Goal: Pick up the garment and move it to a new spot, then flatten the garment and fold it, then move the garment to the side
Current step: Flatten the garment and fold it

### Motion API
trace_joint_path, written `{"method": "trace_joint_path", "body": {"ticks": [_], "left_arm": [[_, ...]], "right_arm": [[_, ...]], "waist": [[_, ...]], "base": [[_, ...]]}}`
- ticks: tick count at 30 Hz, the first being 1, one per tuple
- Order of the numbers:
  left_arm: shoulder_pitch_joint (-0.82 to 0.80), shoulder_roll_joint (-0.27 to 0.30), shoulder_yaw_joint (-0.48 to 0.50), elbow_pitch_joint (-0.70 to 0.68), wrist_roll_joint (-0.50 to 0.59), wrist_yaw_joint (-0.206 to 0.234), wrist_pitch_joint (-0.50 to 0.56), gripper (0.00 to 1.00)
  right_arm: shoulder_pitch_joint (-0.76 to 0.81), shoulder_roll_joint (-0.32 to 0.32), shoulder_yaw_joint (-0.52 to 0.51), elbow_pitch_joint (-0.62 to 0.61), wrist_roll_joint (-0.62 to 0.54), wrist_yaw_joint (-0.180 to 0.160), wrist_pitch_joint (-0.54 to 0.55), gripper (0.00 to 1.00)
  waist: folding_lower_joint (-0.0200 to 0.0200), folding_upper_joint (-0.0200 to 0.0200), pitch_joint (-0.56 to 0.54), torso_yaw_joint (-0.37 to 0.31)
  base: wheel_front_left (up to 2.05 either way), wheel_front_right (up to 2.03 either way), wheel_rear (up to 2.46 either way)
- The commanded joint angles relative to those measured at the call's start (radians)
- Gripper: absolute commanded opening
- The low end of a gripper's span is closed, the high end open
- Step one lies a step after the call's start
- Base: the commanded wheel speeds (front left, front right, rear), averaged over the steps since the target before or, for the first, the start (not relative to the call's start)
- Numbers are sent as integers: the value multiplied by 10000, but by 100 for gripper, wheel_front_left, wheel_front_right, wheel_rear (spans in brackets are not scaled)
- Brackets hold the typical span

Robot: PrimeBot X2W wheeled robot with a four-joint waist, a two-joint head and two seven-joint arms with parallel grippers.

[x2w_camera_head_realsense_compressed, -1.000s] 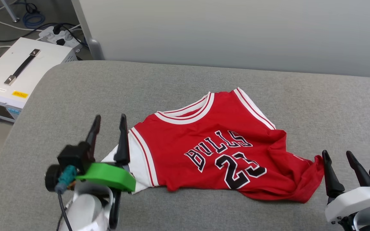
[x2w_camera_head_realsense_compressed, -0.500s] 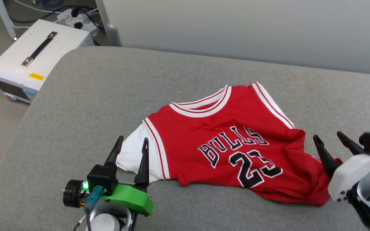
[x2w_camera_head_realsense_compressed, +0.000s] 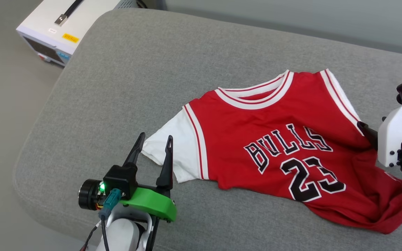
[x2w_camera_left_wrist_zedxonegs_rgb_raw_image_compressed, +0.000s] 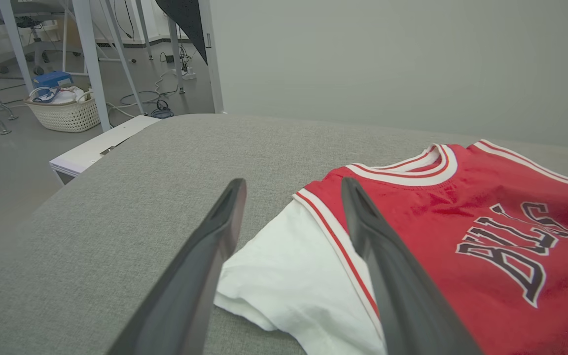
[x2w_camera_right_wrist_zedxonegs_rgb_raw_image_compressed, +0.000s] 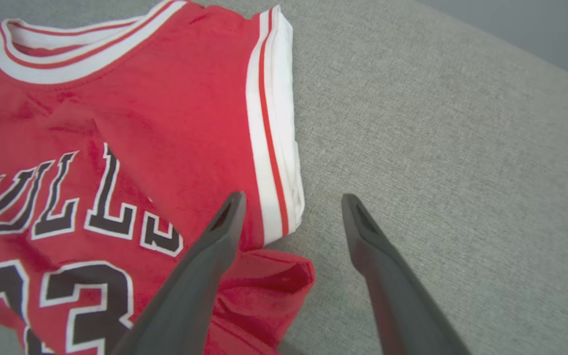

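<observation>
The garment (x2w_camera_head_realsense_compressed: 274,132), a red jersey with black "BULLS 23" facing up, lies on the grey cushioned surface (x2w_camera_head_realsense_compressed: 145,69), its lower right part rumpled. Its white sleeve (x2w_camera_head_realsense_compressed: 173,153) points toward my left gripper (x2w_camera_head_realsense_compressed: 154,141), which is open. The sleeve's corner (x2w_camera_left_wrist_zedxonegs_rgb_raw_image_compressed: 284,266) lies between and under that gripper's fingers. My right gripper (x2w_camera_right_wrist_zedxonegs_rgb_raw_image_compressed: 293,198) is open above the jersey's striped right armhole edge (x2w_camera_right_wrist_zedxonegs_rgb_raw_image_compressed: 274,148). One finger is over the red cloth, the other over bare cushion. In the head view one dark right finger (x2w_camera_head_realsense_compressed: 366,130) sticks out from the white wrist housing.
A white box with a black handle (x2w_camera_head_realsense_compressed: 65,21) stands on the floor beyond the cushion's far left corner. A wicker basket (x2w_camera_left_wrist_zedxonegs_rgb_raw_image_compressed: 64,111), frame legs and cables are further off on the floor. A grey wall (x2w_camera_left_wrist_zedxonegs_rgb_raw_image_compressed: 387,64) runs behind the cushion.
The camera has turned, shifting the whole picture. My right gripper has gone from the jersey's lower hem corner up to its right armhole edge. The left gripper stays at the white sleeve.
</observation>
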Motion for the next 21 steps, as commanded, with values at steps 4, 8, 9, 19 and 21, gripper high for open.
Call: {"method": "trace_joint_path", "body": {"ticks": [4,8,9,19,21], "left_arm": [[-269,-52,-75,-15,-106,43,-58,100],[-324,-58,-200,-50,-216,116,-58,100],[-329,-58,-231,-60,-249,141,-58,100],[-205,-61,-304,134,-249,276,-59,100],[-171,-61,-250,180,-197,250,-59,100]], "right_arm": [[-639,-59,292,987,168,6,302,100],[-813,-80,665,1631,270,6,219,100],[-814,-75,754,1766,280,6,196,100],[-586,-146,1333,2387,538,6,-1113,0],[-526,-249,1318,2355,498,6,-1546,0]], "waist": [[0,0,730,785],[0,0,813,936],[0,0,813,950],[0,0,250,534],[0,0,42,352]], "base": [[0,0,0],[0,0,0],[0,0,0],[0,0,0],[0,0,0]]}}
